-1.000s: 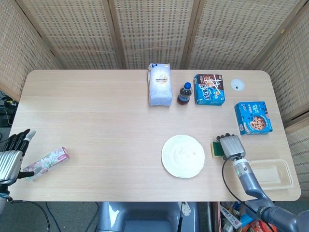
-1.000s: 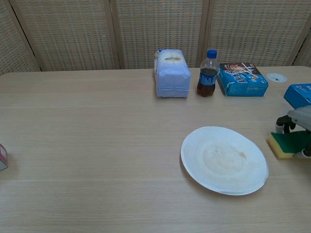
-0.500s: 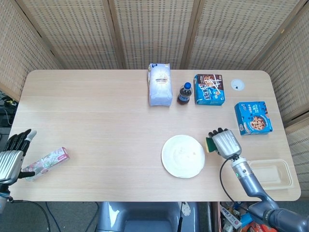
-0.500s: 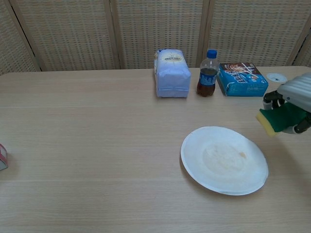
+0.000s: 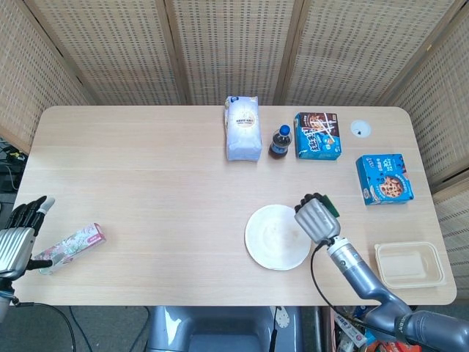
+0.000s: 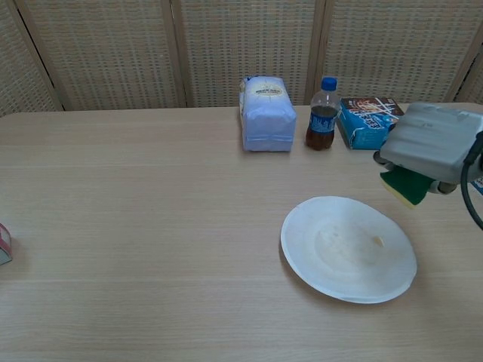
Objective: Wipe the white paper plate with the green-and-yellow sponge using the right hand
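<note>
The white paper plate [image 5: 276,237] [image 6: 348,248] lies flat on the table, right of centre, with faint brownish smears on it. My right hand [image 5: 316,217] [image 6: 434,147] holds the green-and-yellow sponge [image 6: 405,185] [image 5: 329,204] in the air above the plate's far right rim; the sponge pokes out under the fingers. My left hand [image 5: 16,238] hangs open off the table's left edge, holding nothing, and is absent from the chest view.
Along the back stand a white flour bag [image 5: 242,127], a cola bottle [image 5: 279,141] and a blue biscuit box [image 5: 317,136]. Another blue box [image 5: 384,178] lies at the right, a beige tray [image 5: 410,264] at the front right, a tissue pack [image 5: 71,247] at the left.
My right hand has lifted the sponge off the table right of the plate and carried it up and left, over the plate's rim. The left hand stayed still.
</note>
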`<state>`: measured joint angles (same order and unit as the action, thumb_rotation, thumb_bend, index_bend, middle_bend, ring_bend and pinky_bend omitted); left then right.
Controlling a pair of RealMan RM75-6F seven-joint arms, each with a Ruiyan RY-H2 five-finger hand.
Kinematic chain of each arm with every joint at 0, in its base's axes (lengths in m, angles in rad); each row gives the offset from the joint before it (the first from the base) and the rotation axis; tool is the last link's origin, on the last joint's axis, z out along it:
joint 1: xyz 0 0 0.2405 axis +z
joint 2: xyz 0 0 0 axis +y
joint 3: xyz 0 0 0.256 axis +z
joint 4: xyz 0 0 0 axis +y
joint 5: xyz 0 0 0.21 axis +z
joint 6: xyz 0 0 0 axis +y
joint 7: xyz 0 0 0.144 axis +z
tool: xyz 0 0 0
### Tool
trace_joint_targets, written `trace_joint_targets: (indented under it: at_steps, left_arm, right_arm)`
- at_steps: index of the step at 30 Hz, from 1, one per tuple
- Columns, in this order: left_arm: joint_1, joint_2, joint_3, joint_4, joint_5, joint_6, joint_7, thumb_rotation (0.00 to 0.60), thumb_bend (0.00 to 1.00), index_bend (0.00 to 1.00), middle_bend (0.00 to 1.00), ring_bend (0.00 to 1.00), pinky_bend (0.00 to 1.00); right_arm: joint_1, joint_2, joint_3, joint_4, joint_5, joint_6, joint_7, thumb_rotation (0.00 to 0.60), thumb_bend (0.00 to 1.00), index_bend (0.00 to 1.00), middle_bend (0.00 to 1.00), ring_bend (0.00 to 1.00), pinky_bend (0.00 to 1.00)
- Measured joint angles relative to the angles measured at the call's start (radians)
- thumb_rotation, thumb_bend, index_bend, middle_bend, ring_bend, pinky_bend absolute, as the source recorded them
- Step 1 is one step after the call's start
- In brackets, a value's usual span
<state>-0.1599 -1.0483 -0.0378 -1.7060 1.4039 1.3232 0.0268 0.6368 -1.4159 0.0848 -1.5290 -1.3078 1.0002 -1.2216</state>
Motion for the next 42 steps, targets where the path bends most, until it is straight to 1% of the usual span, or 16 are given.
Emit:
trace_joint_targets:
  at_steps: [2,6,9,12,18,21,25,30,36,42]
  left_arm:
    - [-0.002,0.001,-0.001,0.001,-0.003,-0.005,-0.003,0.600,0.00,0.00,0.00,0.00,0.00]
    - [-0.008,0.002,0.001,0.004,-0.006,-0.018,-0.006,0.600,0.00,0.00,0.00,0.00,0.00]
    - [-0.011,0.001,0.000,0.006,-0.008,-0.022,-0.006,0.600,0.00,0.00,0.00,0.00,0.00]
    - [-0.012,0.000,-0.001,0.008,-0.010,-0.022,-0.009,0.600,0.00,0.00,0.00,0.00,0.00]
    - [-0.017,0.004,-0.001,0.008,-0.014,-0.035,-0.025,0.600,0.00,0.00,0.00,0.00,0.00]
    - [-0.020,0.006,-0.002,0.012,-0.018,-0.042,-0.032,0.600,0.00,0.00,0.00,0.00,0.00]
    - [-0.023,0.010,0.000,0.009,-0.019,-0.049,-0.041,0.600,0.00,0.00,0.00,0.00,0.00]
    - [-0.022,0.012,-0.001,0.009,-0.022,-0.047,-0.044,0.600,0.00,0.00,0.00,0.00,0.00]
    - [-0.025,0.010,-0.001,0.011,-0.029,-0.054,-0.041,0.600,0.00,0.00,0.00,0.00,0.00]
    - [-0.025,0.010,-0.002,0.010,-0.033,-0.051,-0.039,0.600,0.00,0.00,0.00,0.00,0.00]
  right_arm:
    - [0.015,-0.008,0.000,-0.025,0.056,-0.009,-0.105,0.600,0.59,0.50,0.50,0.42,0.61]
    - [0.049,-0.042,-0.002,-0.066,0.218,-0.006,-0.319,0.600,0.59,0.51,0.53,0.44,0.63]
    - [0.079,-0.077,-0.009,-0.088,0.336,0.016,-0.430,0.600,0.59,0.52,0.53,0.44,0.63]
    - [0.115,-0.121,-0.025,-0.095,0.408,0.041,-0.495,0.600,0.59,0.52,0.54,0.45,0.64]
    - [0.146,-0.188,-0.067,-0.042,0.448,0.059,-0.512,0.600,0.60,0.52,0.57,0.48,0.66]
    - [0.154,-0.212,-0.087,-0.012,0.445,0.067,-0.504,0.600,0.60,0.53,0.57,0.49,0.67]
    - [0.163,-0.234,-0.107,0.026,0.437,0.079,-0.502,0.600,0.60,0.54,0.58,0.49,0.67]
    - [0.173,-0.262,-0.134,0.066,0.456,0.078,-0.493,0.600,0.60,0.54,0.58,0.49,0.67]
    - [0.190,-0.275,-0.144,0.081,0.439,0.083,-0.461,0.600,0.60,0.54,0.59,0.49,0.68]
    - [0.201,-0.294,-0.160,0.101,0.444,0.088,-0.466,0.600,0.60,0.55,0.60,0.50,0.68]
